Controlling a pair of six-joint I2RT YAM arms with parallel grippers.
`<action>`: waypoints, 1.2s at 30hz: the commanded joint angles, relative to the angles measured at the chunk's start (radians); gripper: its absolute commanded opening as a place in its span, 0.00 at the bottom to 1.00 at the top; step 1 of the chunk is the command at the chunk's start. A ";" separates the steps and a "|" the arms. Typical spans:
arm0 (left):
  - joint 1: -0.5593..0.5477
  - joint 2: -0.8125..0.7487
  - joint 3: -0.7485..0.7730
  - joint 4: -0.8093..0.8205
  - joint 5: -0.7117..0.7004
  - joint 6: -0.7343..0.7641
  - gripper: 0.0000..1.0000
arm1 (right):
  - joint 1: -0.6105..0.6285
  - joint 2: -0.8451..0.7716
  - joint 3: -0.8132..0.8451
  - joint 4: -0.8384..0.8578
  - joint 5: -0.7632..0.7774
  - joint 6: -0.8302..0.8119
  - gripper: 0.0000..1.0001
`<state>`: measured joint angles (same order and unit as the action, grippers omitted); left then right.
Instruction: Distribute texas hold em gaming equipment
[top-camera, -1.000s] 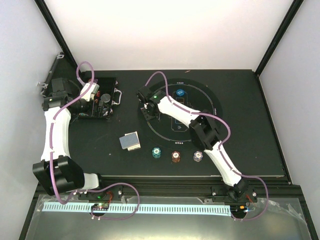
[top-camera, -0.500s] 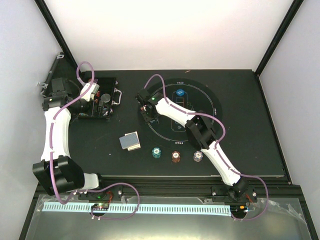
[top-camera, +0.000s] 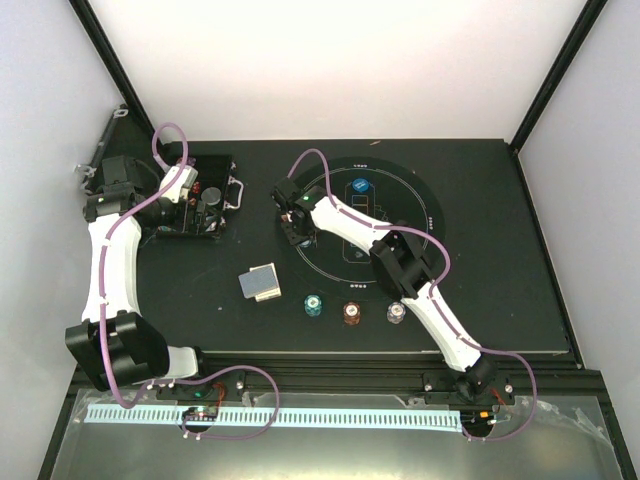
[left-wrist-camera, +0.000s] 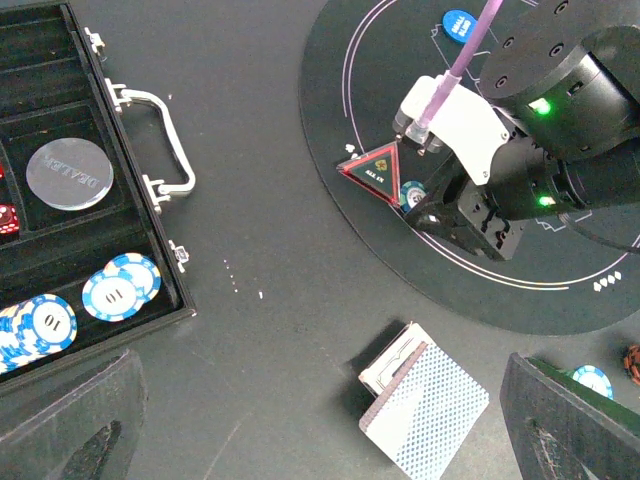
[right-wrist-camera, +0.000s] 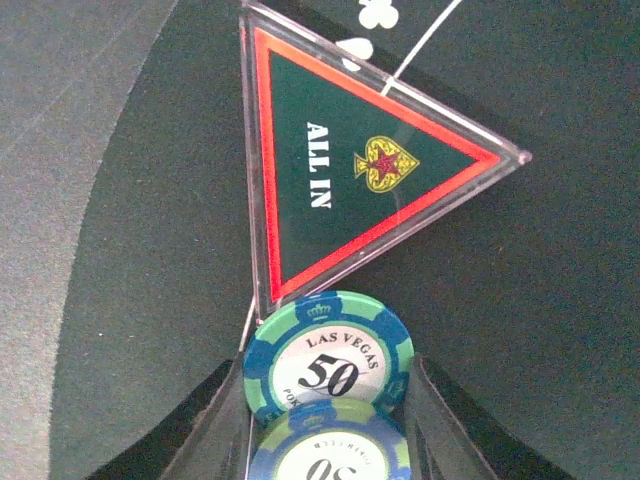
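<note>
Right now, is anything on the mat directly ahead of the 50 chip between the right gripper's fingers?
Yes. The triangular ALL IN plaque lies flat on the mat just ahead, its near corner right by the 50 chip's rim.

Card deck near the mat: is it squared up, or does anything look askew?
Askew: the card deck lies on the table with its upper part slid sideways off the lower part, not a squared stack.

table (top-camera: 490, 250) – black | on it: case (left-wrist-camera: 40, 60), round mat (top-camera: 410, 200), card deck (top-camera: 260, 283), teal chip (top-camera: 314, 304), red-brown chip (top-camera: 351, 313), white chip (top-camera: 396, 313)
</note>
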<state>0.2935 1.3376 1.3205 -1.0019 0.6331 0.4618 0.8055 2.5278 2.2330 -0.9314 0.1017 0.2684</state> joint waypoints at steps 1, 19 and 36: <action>0.009 0.008 0.022 -0.015 0.020 0.014 0.99 | -0.003 0.015 0.008 -0.014 0.025 -0.006 0.37; 0.011 0.013 0.022 -0.018 0.032 0.011 0.99 | -0.002 -0.062 -0.005 -0.046 0.053 -0.032 0.47; 0.011 0.012 0.034 -0.021 0.039 0.011 0.99 | -0.002 -0.204 -0.295 0.054 -0.050 -0.033 0.65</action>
<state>0.2947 1.3441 1.3205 -1.0027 0.6449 0.4614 0.8043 2.3173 1.9556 -0.9016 0.0895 0.2405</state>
